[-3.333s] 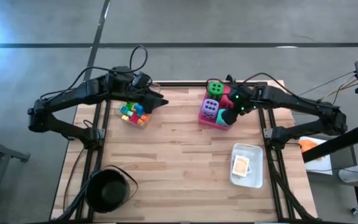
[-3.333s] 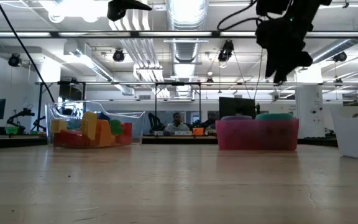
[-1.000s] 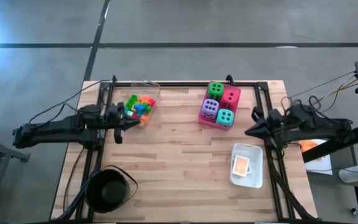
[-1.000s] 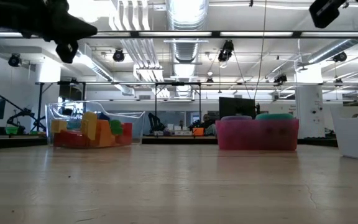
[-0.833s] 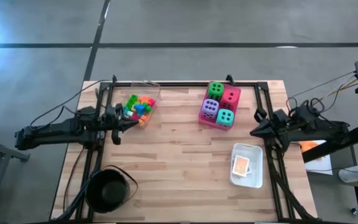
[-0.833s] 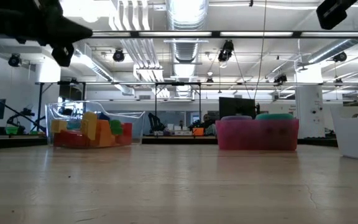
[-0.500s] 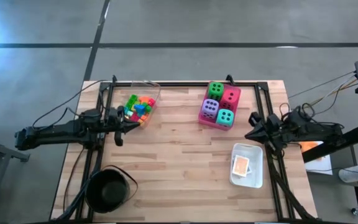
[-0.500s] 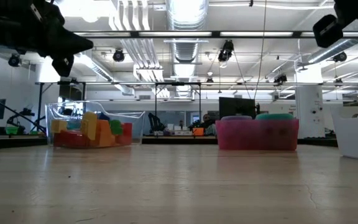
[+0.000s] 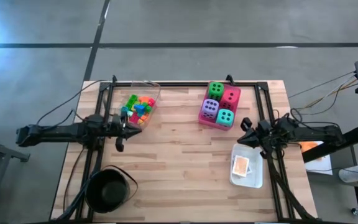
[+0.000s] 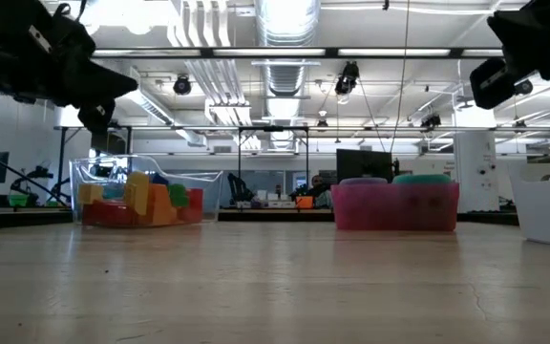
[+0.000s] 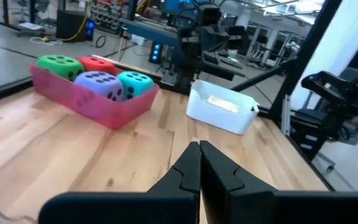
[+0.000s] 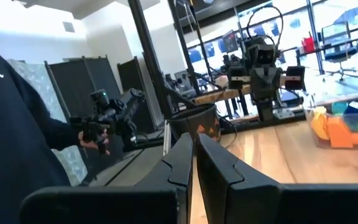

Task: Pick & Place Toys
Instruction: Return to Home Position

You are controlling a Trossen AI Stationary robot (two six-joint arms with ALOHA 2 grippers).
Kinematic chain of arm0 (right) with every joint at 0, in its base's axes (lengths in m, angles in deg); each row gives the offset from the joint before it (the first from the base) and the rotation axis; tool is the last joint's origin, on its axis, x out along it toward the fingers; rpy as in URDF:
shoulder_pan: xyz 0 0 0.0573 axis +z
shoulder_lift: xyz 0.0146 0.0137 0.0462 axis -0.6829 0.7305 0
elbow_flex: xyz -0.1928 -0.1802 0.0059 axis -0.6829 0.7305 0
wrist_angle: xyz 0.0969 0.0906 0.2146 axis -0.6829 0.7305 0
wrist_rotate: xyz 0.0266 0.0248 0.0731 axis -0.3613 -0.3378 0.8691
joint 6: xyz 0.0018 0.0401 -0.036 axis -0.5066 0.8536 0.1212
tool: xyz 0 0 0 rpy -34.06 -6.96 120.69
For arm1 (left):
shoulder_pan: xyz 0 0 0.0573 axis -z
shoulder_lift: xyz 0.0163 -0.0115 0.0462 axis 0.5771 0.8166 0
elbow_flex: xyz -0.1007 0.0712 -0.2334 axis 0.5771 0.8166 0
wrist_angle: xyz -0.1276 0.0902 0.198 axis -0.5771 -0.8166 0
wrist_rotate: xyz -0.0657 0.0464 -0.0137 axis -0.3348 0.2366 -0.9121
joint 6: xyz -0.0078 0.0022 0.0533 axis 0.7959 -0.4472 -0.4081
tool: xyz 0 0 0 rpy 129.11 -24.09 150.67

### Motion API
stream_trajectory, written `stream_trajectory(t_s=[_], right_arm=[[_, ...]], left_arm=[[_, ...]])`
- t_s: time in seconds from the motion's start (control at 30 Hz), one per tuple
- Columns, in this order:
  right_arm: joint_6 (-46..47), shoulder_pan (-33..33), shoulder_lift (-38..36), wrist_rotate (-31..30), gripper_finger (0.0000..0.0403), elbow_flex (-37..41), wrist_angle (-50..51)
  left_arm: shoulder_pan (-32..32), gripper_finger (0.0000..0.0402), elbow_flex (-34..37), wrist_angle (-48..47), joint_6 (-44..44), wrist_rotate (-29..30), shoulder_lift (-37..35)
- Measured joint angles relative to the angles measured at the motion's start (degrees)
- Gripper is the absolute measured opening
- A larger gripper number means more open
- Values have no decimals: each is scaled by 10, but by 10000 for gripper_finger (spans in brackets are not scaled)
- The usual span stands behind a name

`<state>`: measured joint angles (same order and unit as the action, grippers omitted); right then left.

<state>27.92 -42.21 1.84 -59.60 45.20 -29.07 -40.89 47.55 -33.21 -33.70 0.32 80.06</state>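
Note:
Green (image 9: pixel 215 89), pink-red (image 9: pixel 230 96), purple (image 9: pixel 211 107) and teal (image 9: pixel 225 117) dice sit packed in a pink tray (image 9: pixel 202 117) at the far right. Small coloured blocks (image 9: pixel 138 107) fill a clear tray (image 10: pixel 208 186) at the far left. A picture card (image 9: pixel 241 165) lies in a white tray (image 9: pixel 257 149). My left gripper (image 9: pixel 137 126) hangs shut and level by the table's left edge, just near of the clear tray. My right gripper (image 9: pixel 243 124) hangs shut by the right edge, between the pink and white trays. Neither holds anything.
A round black pot (image 9: pixel 107 190) stands at the near left corner. The middle of the wooden table (image 9: pixel 179 155) is bare. Black frame rails (image 9: pixel 98 155) run along both side edges. A person's dark sleeve (image 12: pixel 11 124) shows beyond the table in the right wrist view.
My left arm has sunk lower at its own side of the table, and both grippers have shut. My right gripper has risen a little and has moved away from the pink tray. No toy has moved.

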Motion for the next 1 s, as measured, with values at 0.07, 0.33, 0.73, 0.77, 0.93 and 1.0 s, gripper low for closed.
stream_trajectory(t_s=[0.07,0.33,0.73,0.77,0.93,1.0], right_arm=[[0,0,0,-5,17,1,-2],[-5,0,4,-12,17,1,6],[-3,0,8,-12,17,1,7],[-3,0,8,-12,17,1,7],[-3,0,8,-12,17,1,7],[-3,0,8,-12,17,1,7]], left_arm=[[6,3,19,19,0,0,-3],[14,3,46,21,-22,2,-6],[14,3,46,9,1,2,-6],[14,3,46,3,5,2,-5],[14,3,46,-19,6,2,-1],[14,3,47,-31,6,2,-2]])
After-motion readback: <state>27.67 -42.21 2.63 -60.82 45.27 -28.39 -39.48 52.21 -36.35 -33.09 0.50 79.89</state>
